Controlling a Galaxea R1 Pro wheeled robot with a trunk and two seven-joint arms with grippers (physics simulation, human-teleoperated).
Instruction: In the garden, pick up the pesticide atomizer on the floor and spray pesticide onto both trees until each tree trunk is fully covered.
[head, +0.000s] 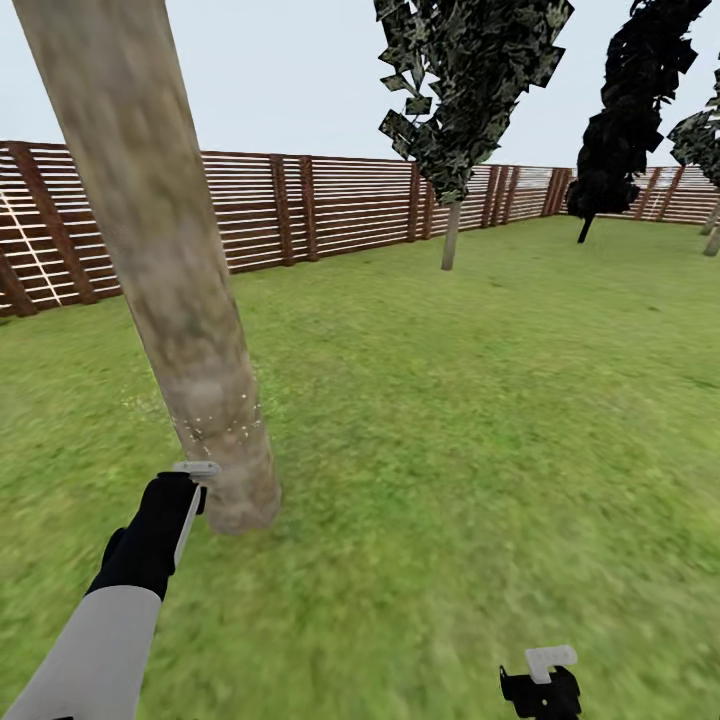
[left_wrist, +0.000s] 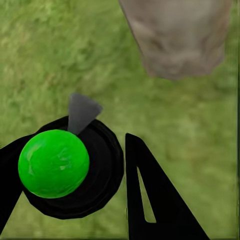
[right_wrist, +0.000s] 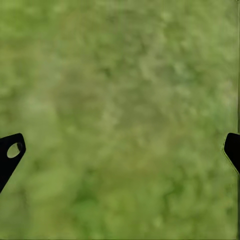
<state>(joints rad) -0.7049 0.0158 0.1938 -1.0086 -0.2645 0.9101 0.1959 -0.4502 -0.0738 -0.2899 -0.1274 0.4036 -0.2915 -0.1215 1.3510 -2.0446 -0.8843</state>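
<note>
gripping atomizer (left_wrist: 54, 163) in left gripper (left_wrist: 75, 200), beside tree trunk (head: 170, 290), right gripper (right_wrist: 120, 150) spread

Left arm (head: 95, 640): pale grey forearm shell, black wrist. Right hand (head: 541, 690): black, white tab on top, slotted black fingers (right_wrist: 11, 152).

A dark cone-shaped conifer (head: 628, 110) stands at the upper right of the head view, leaning, its thin stem meeting the ground near the far corner. At the right edge, part of another dark crown (head: 700, 135) shows above a pale stem (head: 713, 240). A flat, pale grey-blue sky (head: 290, 70) spans the top of the frame, without clouds.
</note>
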